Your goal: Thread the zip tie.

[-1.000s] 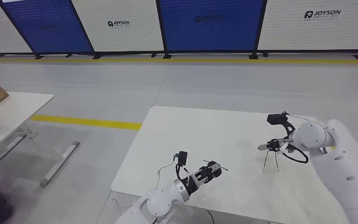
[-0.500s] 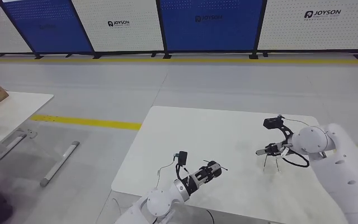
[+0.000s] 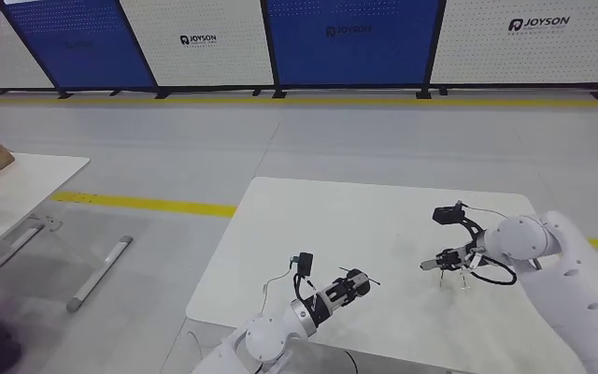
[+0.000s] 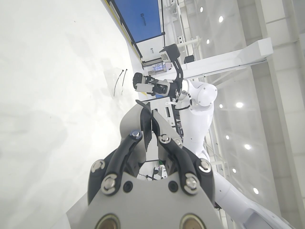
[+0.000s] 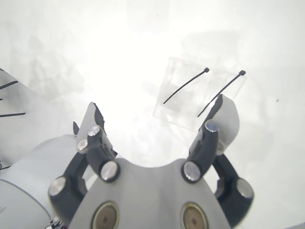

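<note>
The right claw (image 5: pixel 157 102) is set open, with its fingers spread wide, low over the right half of the white bench (image 3: pixel 327 224). 2 loose zip ties (image 5: pixel 185 85) are laid flat on a clear square plate (image 5: pixel 166 111) just beside this claw. They are side by side but apart, with their heads pointed the same way. 1 finger (image 5: pixel 218 106) is seen across the tail of the nearer tie; contact cannot be confirmed. The left claw (image 4: pixel 148 110) is located near the front edge of the bench and is closed. A held zip tie (image 3: pixel 375 278) is gripped between its pads, with ends projecting on both sides. The 2 claws are positioned well apart.
</note>
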You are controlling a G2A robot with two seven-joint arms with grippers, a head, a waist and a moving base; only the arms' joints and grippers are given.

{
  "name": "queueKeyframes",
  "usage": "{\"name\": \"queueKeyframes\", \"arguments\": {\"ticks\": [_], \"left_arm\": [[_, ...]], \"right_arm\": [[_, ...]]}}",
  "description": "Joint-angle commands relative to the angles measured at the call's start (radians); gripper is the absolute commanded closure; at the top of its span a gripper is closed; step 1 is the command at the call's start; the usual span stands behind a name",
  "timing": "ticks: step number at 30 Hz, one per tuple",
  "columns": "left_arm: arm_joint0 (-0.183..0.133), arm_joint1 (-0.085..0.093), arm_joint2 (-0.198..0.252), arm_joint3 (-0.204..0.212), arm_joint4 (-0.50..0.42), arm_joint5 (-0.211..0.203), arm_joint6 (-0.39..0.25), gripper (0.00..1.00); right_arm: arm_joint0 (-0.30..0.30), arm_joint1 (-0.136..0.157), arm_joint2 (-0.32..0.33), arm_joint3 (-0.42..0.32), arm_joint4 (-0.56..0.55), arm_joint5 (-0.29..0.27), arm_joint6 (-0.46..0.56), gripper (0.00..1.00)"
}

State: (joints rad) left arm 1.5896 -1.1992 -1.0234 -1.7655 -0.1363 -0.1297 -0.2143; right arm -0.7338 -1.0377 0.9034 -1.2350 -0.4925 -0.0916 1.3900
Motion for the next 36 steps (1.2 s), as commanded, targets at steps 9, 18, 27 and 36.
{"name": "queueKeyframes", "arguments": {"ticks": [9,18,27,36], "left_arm": [[0.0,0.0,0.0,0.0,0.0,0.0,0.0,1.0],[0.0,0.0,0.0,0.0,0.0,0.0,0.0,1.0],[0.0,0.0,0.0,0.0,0.0,0.0,0.0,1.0],[0.0,0.0,0.0,0.0,0.0,0.0,0.0,1.0]], "right_arm": [[-0.015,0.0,0.037,0.026,0.082,0.039,-0.061,0.0],[-0.04,0.024,0.083,-0.021,0.018,0.114,-0.03,0.53],[-0.018,0.015,0.059,0.018,0.029,0.136,-0.021,0.58],[0.02,-0.003,0.013,0.083,0.005,0.188,-0.035,0.6]]}}
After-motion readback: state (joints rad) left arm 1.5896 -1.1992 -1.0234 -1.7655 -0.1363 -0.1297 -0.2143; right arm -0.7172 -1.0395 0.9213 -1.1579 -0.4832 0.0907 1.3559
